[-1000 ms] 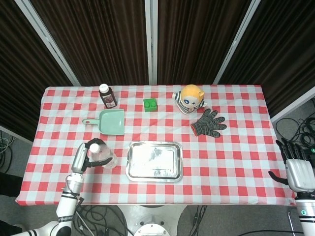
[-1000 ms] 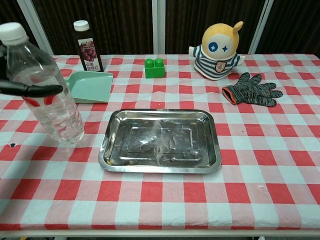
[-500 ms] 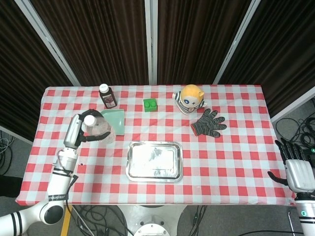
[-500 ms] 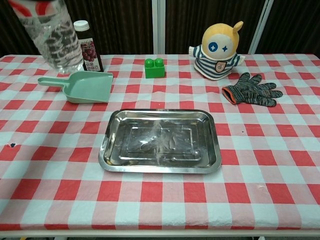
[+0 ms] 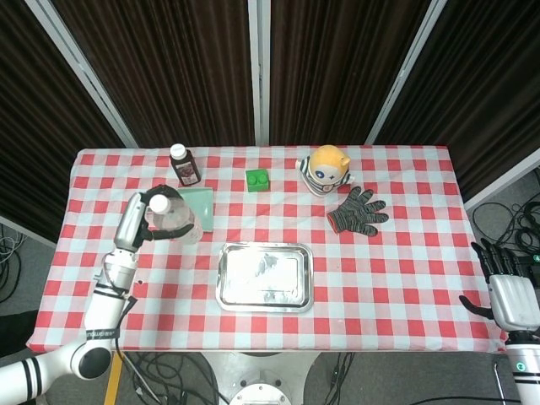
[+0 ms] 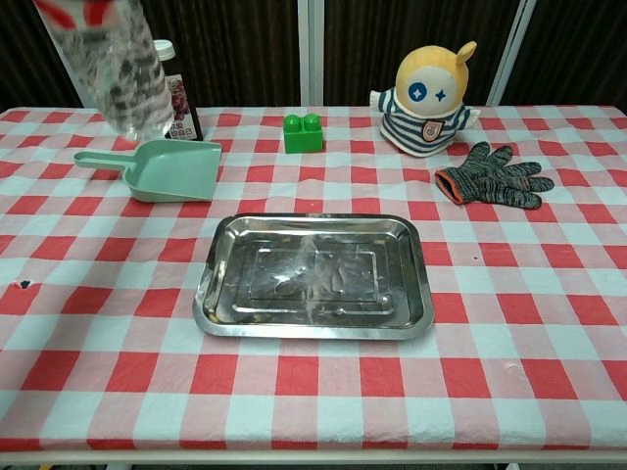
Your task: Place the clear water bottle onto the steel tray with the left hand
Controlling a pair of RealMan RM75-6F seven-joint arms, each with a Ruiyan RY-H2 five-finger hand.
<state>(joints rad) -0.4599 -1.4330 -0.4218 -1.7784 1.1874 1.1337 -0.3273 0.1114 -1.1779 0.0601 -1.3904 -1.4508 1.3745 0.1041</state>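
clear water bottle [image 5: 173,221], white cap, red label, held aloft by left hand [image 5: 135,221].

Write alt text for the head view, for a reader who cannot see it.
Seen from above, the left hand holds a clear water bottle in the air over a red-checked table, left of an empty steel tray. Behind lie a green dustpan, a dark juice bottle, a green block, a plush toy and a glove.
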